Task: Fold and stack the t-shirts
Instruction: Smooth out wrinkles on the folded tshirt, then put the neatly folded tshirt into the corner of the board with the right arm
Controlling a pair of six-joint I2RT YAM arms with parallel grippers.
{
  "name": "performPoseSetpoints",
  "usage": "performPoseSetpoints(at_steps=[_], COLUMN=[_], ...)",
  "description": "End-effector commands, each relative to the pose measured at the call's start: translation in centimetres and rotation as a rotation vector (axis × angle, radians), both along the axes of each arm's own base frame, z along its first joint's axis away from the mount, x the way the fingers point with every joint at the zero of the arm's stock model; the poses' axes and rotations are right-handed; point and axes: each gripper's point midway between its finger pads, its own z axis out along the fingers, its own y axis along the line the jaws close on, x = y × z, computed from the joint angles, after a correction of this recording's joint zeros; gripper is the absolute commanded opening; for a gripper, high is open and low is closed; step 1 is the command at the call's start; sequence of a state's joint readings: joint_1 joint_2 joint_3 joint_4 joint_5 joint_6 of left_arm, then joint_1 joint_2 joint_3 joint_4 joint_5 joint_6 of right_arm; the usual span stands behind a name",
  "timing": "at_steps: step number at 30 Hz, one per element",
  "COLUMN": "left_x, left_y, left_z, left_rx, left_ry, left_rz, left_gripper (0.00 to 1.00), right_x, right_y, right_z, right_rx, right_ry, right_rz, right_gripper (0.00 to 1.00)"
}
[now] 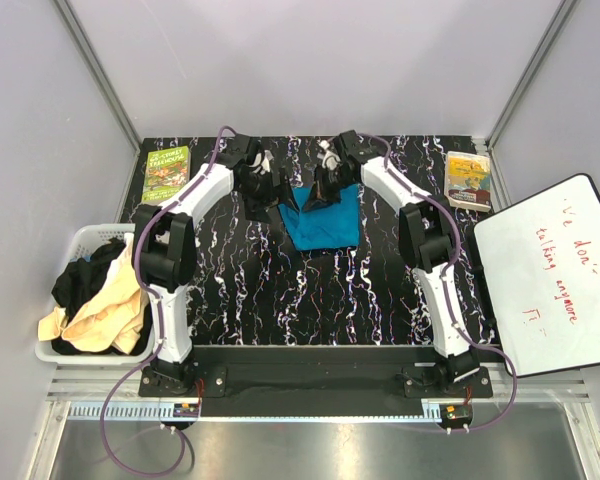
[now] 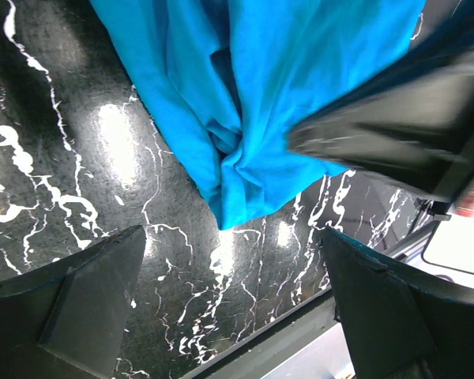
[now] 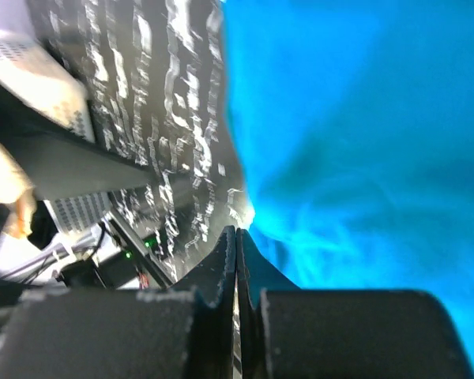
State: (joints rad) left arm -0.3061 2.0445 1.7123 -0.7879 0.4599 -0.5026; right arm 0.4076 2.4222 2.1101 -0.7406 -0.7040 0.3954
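The teal blue t-shirt (image 1: 325, 225) lies bunched at the far middle of the black marble table (image 1: 310, 300). My right gripper (image 1: 323, 190) is shut but empty, moving above the shirt. In the right wrist view the jaws (image 3: 237, 233) are pressed together above the teal cloth (image 3: 363, 118). My left gripper (image 1: 263, 195) is open and empty just left of the shirt. In its wrist view (image 2: 233, 245) a corner of the shirt (image 2: 245, 95) lies on the table, ahead of the fingers. A black t-shirt (image 1: 90, 275) and cream-beige ones (image 1: 105, 310) lie heaped in the basket.
The white slatted basket (image 1: 80, 240) stands off the table's left edge. A green book (image 1: 167, 172) lies at the far left corner and a yellow book (image 1: 468, 180) at the far right. A whiteboard (image 1: 550, 280) leans at the right.
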Motion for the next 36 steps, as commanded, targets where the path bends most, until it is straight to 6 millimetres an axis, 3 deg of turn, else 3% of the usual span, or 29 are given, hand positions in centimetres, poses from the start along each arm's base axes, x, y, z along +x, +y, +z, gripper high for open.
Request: performPoseSetpoints(at_steps=[1, 3, 9, 12, 18, 20, 22, 23, 24, 26, 27, 28, 29, 31, 32, 36], left_x=[1.1, 1.0, 0.7, 0.6, 0.6, 0.8, 0.7, 0.7, 0.7, 0.6, 0.6, 0.5, 0.5, 0.2, 0.1, -0.4], left_y=[0.7, 0.7, 1.1, 1.4, 1.7, 1.8, 1.8, 1.8, 1.8, 1.8, 1.9, 1.8, 1.8, 1.7, 1.7, 1.7], left_z=[3.3, 3.3, 2.9, 2.7, 2.6, 2.6, 2.6, 2.6, 2.5, 2.5, 2.3, 2.3, 2.2, 1.9, 1.6, 0.9], left_rx=[0.013, 0.017, 0.034, 0.04, 0.046, 0.05, 0.05, 0.052, 0.052, 0.054, 0.053, 0.052, 0.052, 0.047, 0.046, 0.047], left_ry=[-0.109, -0.102, -0.092, -0.086, -0.082, -0.085, -0.086, -0.084, -0.085, -0.084, -0.08, -0.079, -0.077, -0.066, -0.058, -0.035], left_rz=[0.0, -0.002, -0.019, -0.024, -0.033, -0.034, -0.043, -0.044, -0.049, -0.052, -0.054, -0.057, -0.06, -0.066, -0.067, -0.076], left_gripper=[0.99, 0.99, 0.99, 0.99, 0.99, 0.99, 0.99, 0.99, 0.99, 0.99, 0.99, 0.99, 0.99, 0.99, 0.99, 0.99], right_x=[1.1, 1.0, 1.0, 1.3, -1.1, -1.8, -3.4, -3.7, -5.0, -5.9, -7.5, -7.9, -9.5, -10.5, -12.1, -13.9], right_y=[0.8, 1.1, 0.8, -0.9, -5.2, -6.1, -7.5, -7.9, -8.8, -9.5, -10.3, -10.4, -11.2, -11.8, -12.4, -12.6], right_z=[1.4, -0.7, -4.0, -6.2, -9.2, -8.5, -9.5, -8.6, -9.6, -8.5, -9.5, -8.4, -9.0, -7.9, -8.4, -6.5], right_rx=[-0.035, -0.065, -0.19, -0.308, -0.53, -0.559, -0.61, -0.616, -0.65, -0.653, -0.669, -0.659, -0.679, -0.676, -0.694, -0.645], right_ry=[-0.055, -0.025, -0.019, -0.013, 0.056, 0.05, 0.085, 0.072, 0.103, 0.096, 0.136, 0.123, 0.163, 0.16, 0.196, 0.186], right_rz=[0.029, 0.042, 0.024, -0.011, -0.018, -0.013, 0.0, -0.004, 0.003, -0.007, -0.002, -0.009, 0.0, -0.01, -0.003, -0.001], right_gripper=[0.0, 0.0, 0.0, 0.0, 0.0, 0.0, 0.0, 0.0, 0.0, 0.0, 0.0, 0.0, 0.0, 0.0, 0.0, 0.0])
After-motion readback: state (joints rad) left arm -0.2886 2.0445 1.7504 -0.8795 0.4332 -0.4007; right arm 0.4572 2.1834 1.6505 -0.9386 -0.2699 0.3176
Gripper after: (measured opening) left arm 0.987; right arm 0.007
